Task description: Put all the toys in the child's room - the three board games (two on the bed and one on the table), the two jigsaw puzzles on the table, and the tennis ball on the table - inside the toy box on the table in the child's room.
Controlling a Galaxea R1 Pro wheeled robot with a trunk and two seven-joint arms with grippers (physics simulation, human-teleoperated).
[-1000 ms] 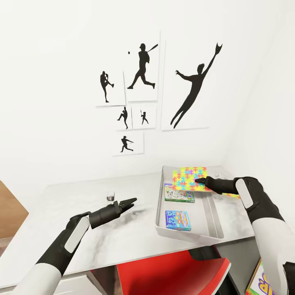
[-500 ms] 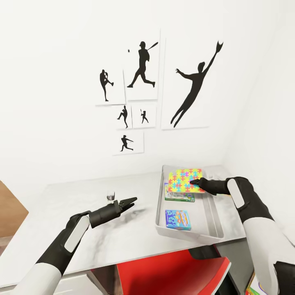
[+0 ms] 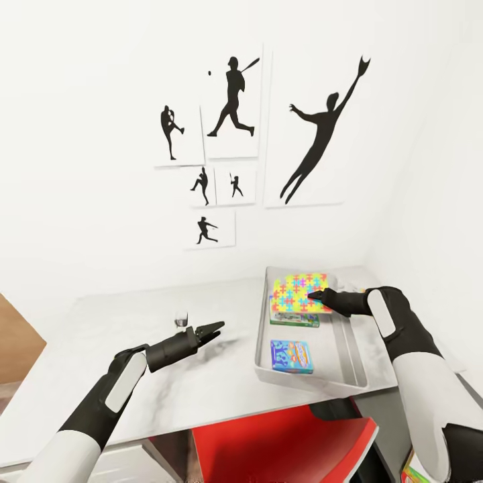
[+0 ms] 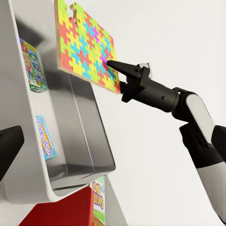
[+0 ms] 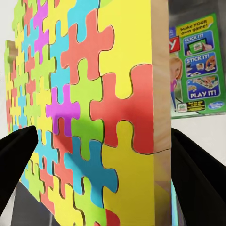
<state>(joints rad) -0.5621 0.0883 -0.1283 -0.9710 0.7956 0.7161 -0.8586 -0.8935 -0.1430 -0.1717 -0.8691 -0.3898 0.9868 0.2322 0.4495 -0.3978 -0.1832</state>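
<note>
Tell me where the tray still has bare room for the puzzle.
The toy box is bare along its right side, beside the blue game, and in the strip between that and the green game. The far end is crowded: the right gripper holds the puzzle above the green game.

A small clear glass [image 3: 180, 320] is seen standing beyond the left end of a red chair seat [image 3: 282, 446], which sits lower and nearer.
</note>
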